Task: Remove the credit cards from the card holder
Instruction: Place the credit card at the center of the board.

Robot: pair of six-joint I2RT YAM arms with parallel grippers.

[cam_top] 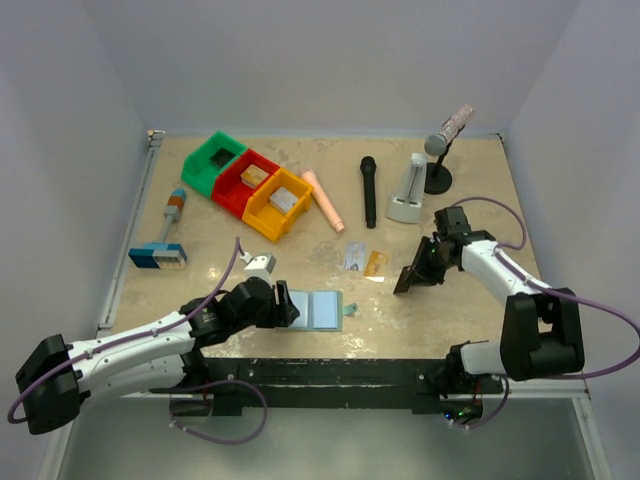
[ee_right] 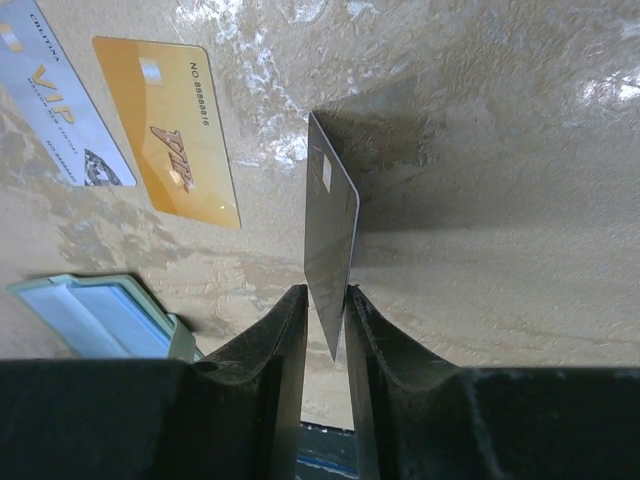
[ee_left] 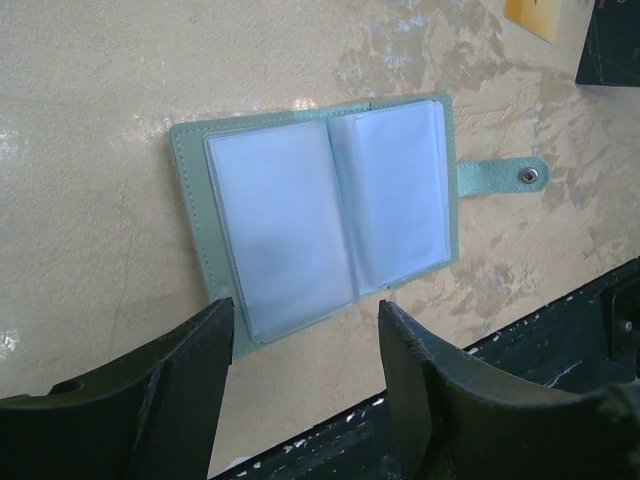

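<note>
The card holder point(cam_top: 315, 310) point(ee_left: 320, 215) lies open and flat near the table's front edge, its clear pockets up. My left gripper point(cam_top: 290, 308) point(ee_left: 305, 315) hovers open over its near left edge, with nothing between the fingers. Two credit cards lie flat on the table: a silvery one point(cam_top: 354, 257) point(ee_right: 60, 110) and a golden one point(cam_top: 375, 264) point(ee_right: 170, 130). To their right, a dark grey card point(cam_top: 408, 278) point(ee_right: 330, 230) stands tilted on edge between the fingers of my right gripper point(cam_top: 415, 272) point(ee_right: 326, 300). The jaws are slightly parted and loose around it.
Green point(cam_top: 213, 163), red point(cam_top: 245, 181) and orange point(cam_top: 277, 204) bins sit at the back left. A pink stick point(cam_top: 323, 198), a black microphone point(cam_top: 368, 190), a white stand point(cam_top: 408, 192) and a microphone on a stand point(cam_top: 448, 130) sit further back. A blue-and-white block point(cam_top: 157, 256) lies left.
</note>
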